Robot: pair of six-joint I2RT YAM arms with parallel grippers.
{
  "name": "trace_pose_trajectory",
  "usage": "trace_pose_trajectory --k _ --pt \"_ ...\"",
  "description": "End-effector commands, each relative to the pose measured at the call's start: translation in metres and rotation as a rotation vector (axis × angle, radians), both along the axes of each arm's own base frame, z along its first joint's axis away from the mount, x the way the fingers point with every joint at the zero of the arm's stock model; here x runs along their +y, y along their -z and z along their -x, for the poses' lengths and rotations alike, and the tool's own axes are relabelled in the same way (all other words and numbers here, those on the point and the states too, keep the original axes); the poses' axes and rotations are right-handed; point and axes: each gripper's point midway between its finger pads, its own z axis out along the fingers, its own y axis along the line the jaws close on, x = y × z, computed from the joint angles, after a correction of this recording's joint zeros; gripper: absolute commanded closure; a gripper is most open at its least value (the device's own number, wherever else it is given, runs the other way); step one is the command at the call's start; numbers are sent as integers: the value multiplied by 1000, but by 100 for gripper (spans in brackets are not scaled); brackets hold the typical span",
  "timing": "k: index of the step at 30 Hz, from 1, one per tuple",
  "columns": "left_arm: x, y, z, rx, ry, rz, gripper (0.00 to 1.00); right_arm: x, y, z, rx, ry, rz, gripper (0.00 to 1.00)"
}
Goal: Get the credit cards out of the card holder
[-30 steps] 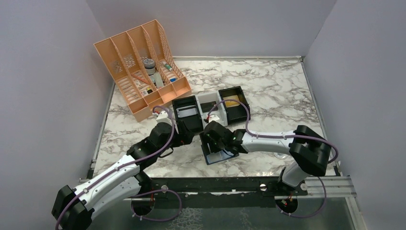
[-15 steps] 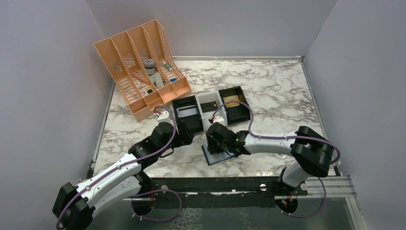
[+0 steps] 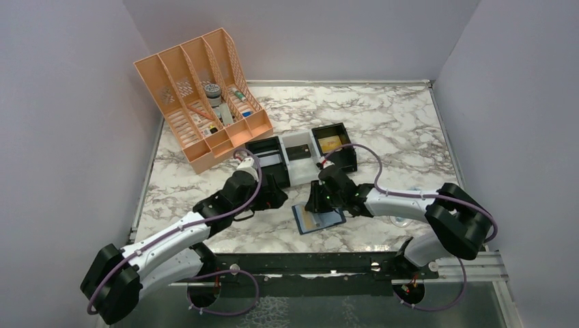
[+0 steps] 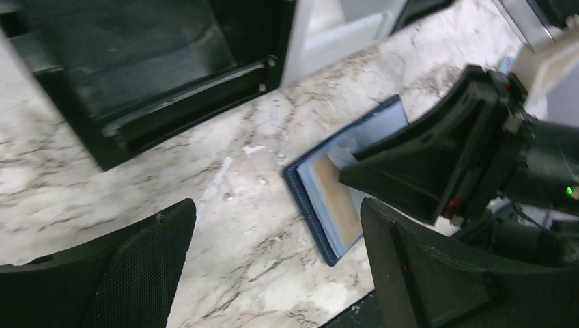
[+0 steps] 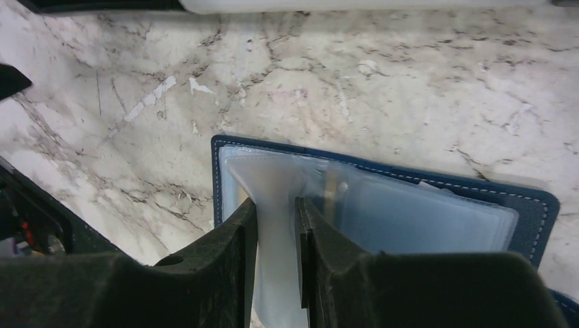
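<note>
The card holder lies open and flat on the marble near the front edge, navy with clear inner sleeves. A gold-tan credit card shows inside one sleeve. My right gripper stands over the holder's far left part. In the right wrist view it is shut on a translucent sleeve leaf of the holder and lifts that leaf. My left gripper is open and empty just left of the holder; in its own view the holder lies ahead, by the right finger.
An orange slotted file rack stands at the back left. A row of black and white box trays sits just behind both grippers; a black one is close ahead of the left gripper. The table's front edge is close.
The right gripper has moved right and back, and the card holder now lies open flat with the tan card showing. The left gripper has moved forward and right, towards the holder.
</note>
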Motion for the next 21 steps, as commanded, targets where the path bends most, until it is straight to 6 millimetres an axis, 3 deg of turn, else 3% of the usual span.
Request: trace_pose_trajectory --k 1,9,14,21 --pt "-45 -15 12 -24 222 157 7 2 -10 -3 55 14 -145 74" --pt "-103 -5 40 7 420 194 9 -11 -2 -4 108 77 -211 74" --pt "-120 9 43 42 428 224 10 -16 2 -2 119 101 -219 74" --pt "-146 4 40 32 462 264 14 -18 2 -2 115 108 -225 74"
